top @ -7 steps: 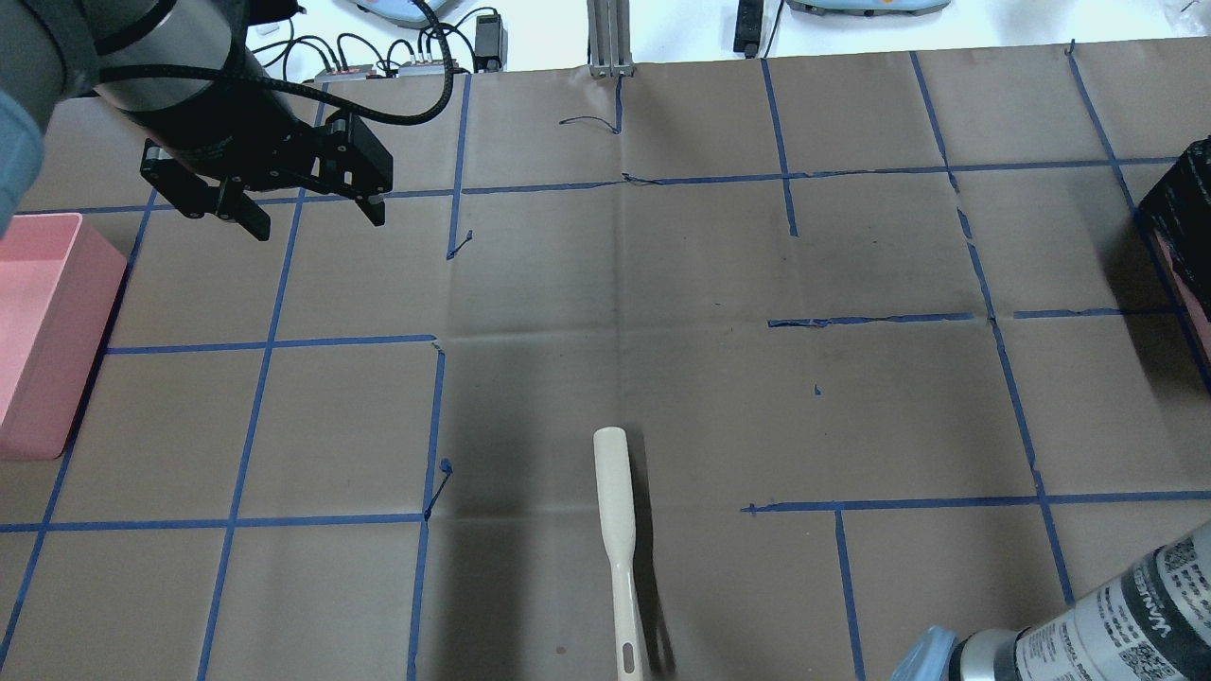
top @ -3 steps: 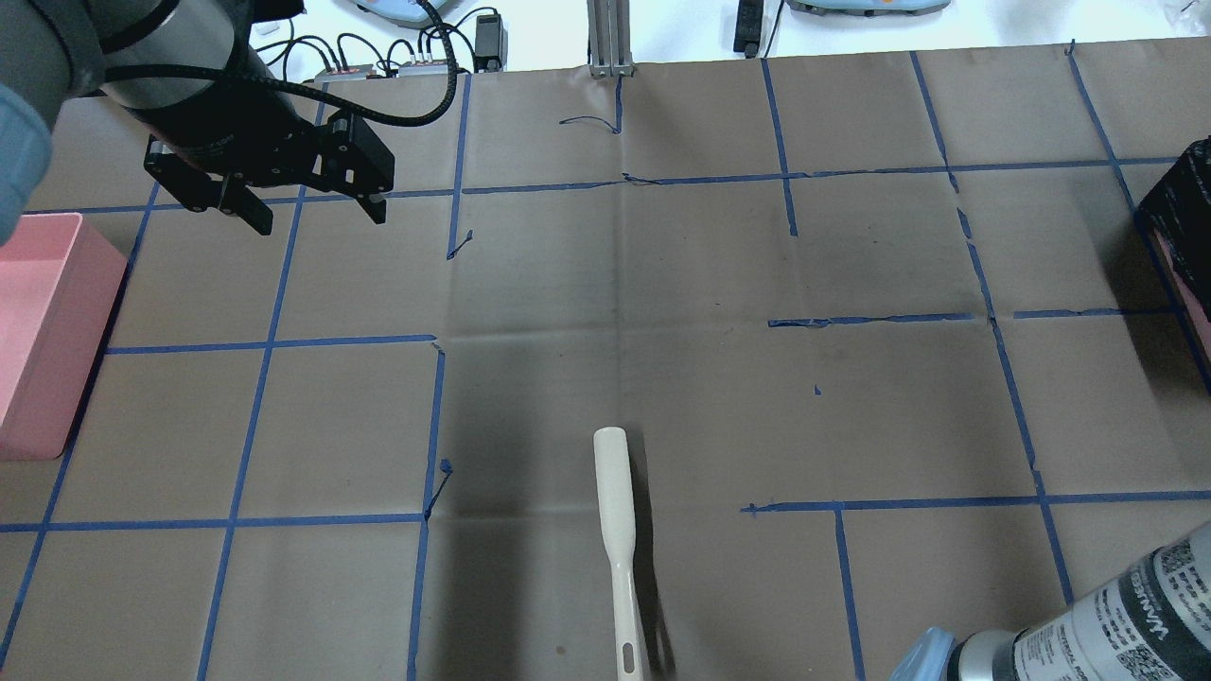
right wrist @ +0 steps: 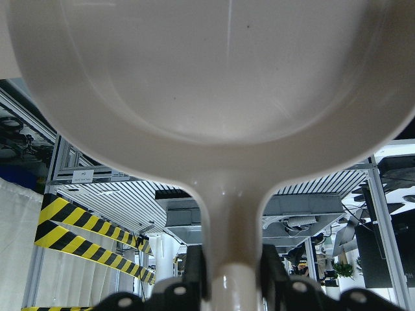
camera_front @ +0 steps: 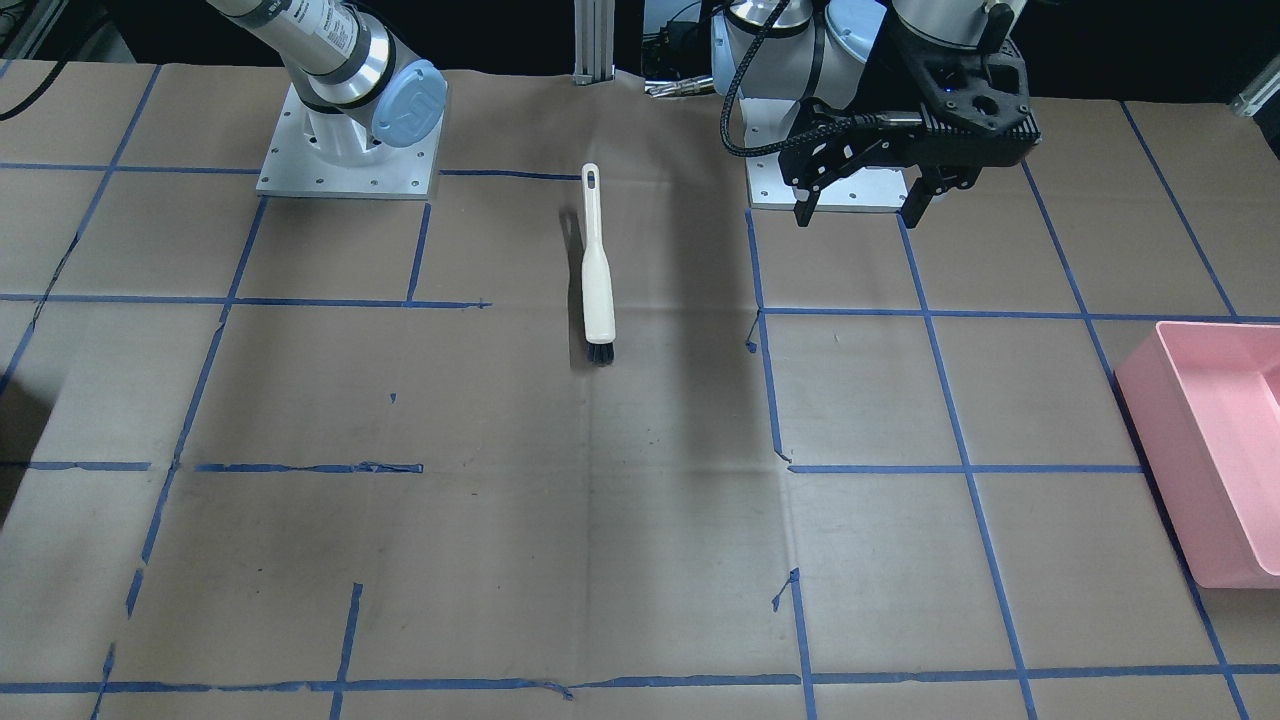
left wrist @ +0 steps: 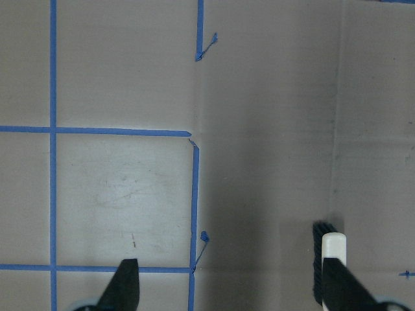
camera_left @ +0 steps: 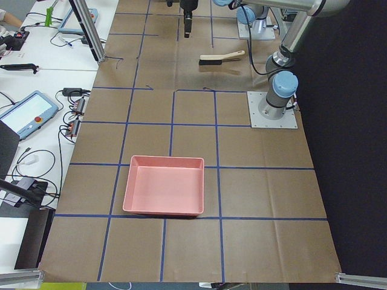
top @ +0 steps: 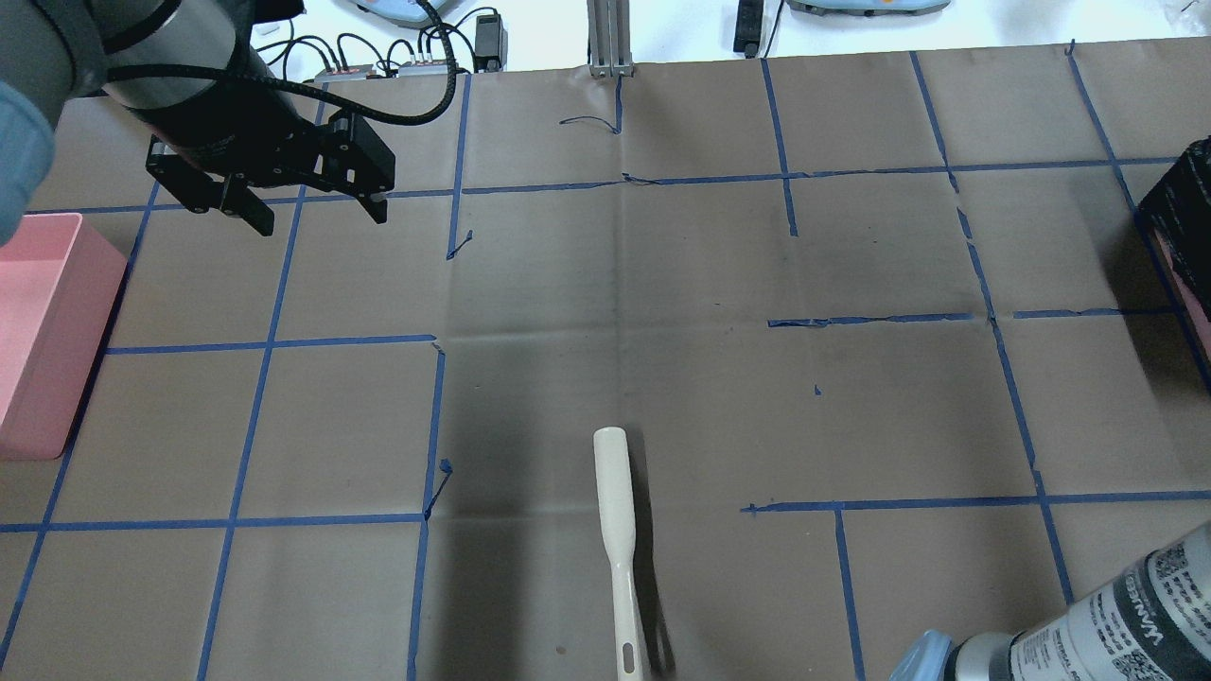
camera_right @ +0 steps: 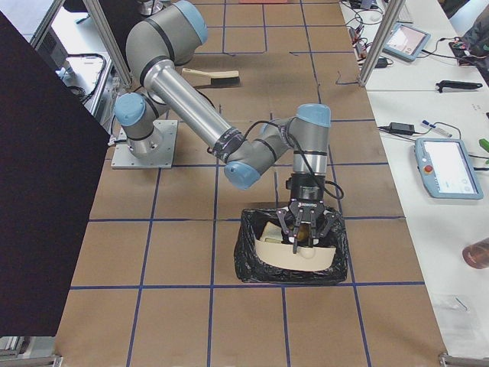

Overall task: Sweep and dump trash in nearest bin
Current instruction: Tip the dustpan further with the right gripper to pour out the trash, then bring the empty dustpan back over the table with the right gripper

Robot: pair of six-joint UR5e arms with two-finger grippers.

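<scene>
Print and square codes on a label (top: pixel 1135 615) around the right arm (top: pixel 984 657), upside-down and too garbled to read

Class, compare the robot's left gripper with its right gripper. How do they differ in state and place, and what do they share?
The left gripper is open and empty; the right gripper is shut on a cream dustpan, clamping its handle. The left gripper hangs above the bare paper of the table; the right gripper hangs over a black-lined bin. Both are black two-finger grippers.
</scene>
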